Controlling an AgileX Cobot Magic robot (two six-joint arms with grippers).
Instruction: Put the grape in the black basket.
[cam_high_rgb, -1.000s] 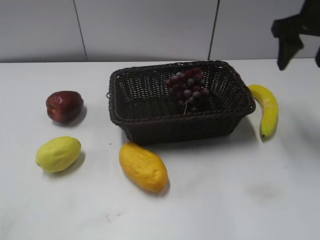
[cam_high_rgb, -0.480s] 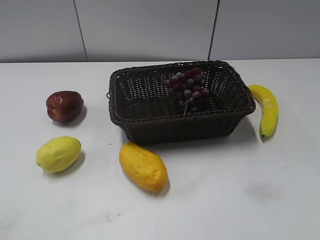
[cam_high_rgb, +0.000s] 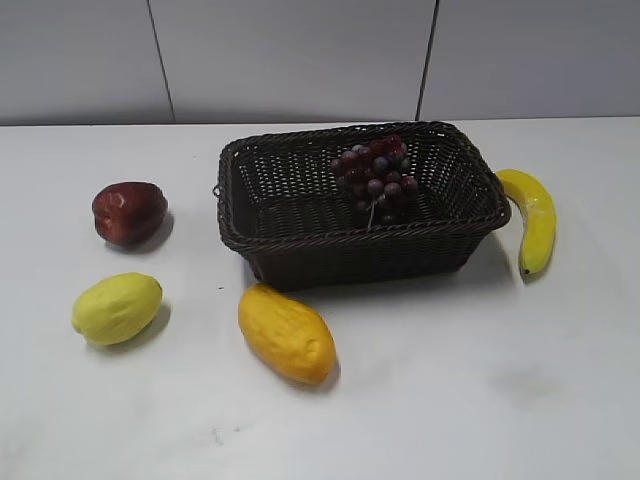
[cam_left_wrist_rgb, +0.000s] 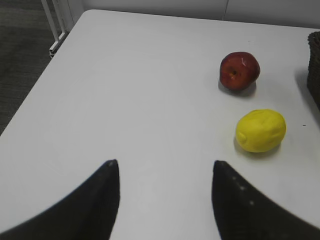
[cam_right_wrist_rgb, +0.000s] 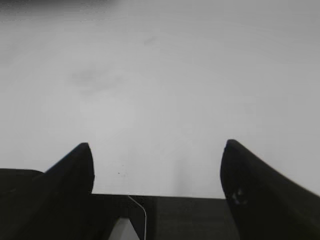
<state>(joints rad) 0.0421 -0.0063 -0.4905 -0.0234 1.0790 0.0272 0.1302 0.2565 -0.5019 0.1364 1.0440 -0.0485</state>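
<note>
The grape, a bunch of dark red and purple berries, lies inside the black basket toward its back right, in the exterior view. The basket's edge also shows at the right border of the left wrist view. Neither gripper shows in the exterior view. My left gripper is open and empty above bare white table, well left of the fruit. My right gripper is open and empty above the white table's near edge.
A dark red apple and a yellow-green lemon-like fruit lie left of the basket. A yellow mango lies in front of it. A banana lies at its right.
One second ago a black arm showed at the exterior view's top right corner; it has since left the frame. The grape, basket and other fruit have not moved.
</note>
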